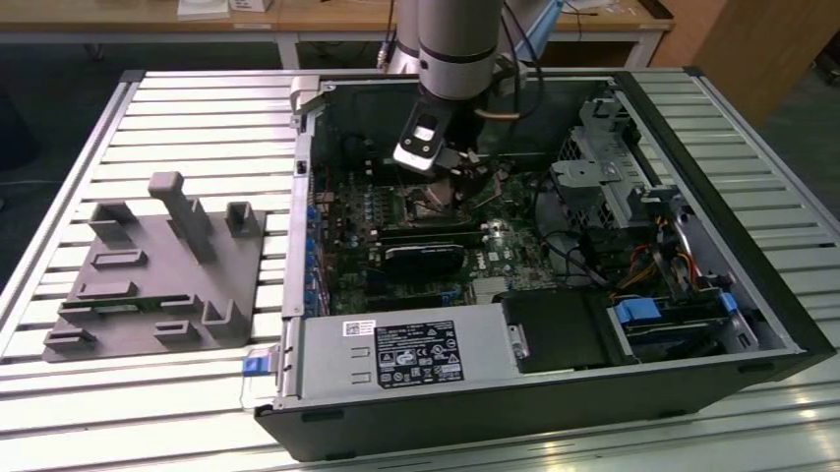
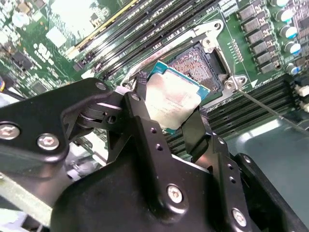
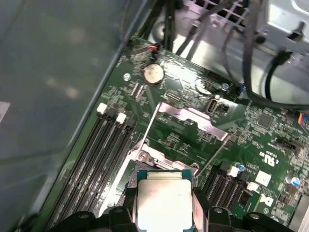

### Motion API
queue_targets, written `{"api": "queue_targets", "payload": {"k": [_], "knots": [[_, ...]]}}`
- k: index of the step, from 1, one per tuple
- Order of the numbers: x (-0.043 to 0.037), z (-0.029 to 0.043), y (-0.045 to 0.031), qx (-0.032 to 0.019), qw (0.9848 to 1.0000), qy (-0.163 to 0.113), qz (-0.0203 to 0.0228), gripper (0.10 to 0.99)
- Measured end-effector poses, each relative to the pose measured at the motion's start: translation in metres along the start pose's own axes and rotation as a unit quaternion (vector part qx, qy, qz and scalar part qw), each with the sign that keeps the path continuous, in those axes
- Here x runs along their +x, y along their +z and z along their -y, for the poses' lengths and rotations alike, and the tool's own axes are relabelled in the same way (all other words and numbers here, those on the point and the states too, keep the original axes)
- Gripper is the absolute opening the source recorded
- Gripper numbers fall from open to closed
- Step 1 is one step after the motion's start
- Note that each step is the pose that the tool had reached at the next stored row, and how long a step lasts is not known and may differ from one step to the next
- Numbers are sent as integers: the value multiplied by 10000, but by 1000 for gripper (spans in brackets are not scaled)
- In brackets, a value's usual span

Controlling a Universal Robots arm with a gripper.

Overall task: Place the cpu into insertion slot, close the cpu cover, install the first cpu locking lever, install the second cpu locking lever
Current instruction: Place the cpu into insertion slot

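Note:
The cpu [image 2: 174,99], a flat square chip with a silver-grey top, is pinched by two opposite edges between my black fingers [image 2: 193,130]. My gripper [image 2: 169,102] is shut on it and holds it tilted just above the open insertion slot [image 2: 203,63], overlapping one corner of the slot. In the first wrist view the cpu [image 3: 163,198] sits in the gripper [image 3: 164,209], with the cpu cover [image 3: 186,115] swung up and open beyond it. Thin wire locking levers [image 3: 216,153] [image 2: 273,110] stand released beside the socket. In the exterior view the gripper [image 1: 453,169] hangs inside the open computer case, over the motherboard.
Memory slots [image 3: 104,150] run beside the socket, with a coin battery [image 3: 153,73] past the cover. Cables and a drive cage [image 1: 604,167] crowd the exterior view's right. A black card [image 1: 420,258] and a power supply [image 1: 393,354] lie nearer. A grey fixture block [image 1: 157,265] sits outside the case.

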State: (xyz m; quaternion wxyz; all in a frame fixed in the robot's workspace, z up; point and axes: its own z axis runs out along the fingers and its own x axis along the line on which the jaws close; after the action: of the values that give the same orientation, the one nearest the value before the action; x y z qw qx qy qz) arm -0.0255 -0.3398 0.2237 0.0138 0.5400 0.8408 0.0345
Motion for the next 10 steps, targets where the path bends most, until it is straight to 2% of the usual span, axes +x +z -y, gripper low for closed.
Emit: {"api": "queue_targets", "payload": {"k": [5,10], "knots": [[0,0,5,0,9992,400,41,537],[1,1,12,-5,9968,800,71,537]]}}
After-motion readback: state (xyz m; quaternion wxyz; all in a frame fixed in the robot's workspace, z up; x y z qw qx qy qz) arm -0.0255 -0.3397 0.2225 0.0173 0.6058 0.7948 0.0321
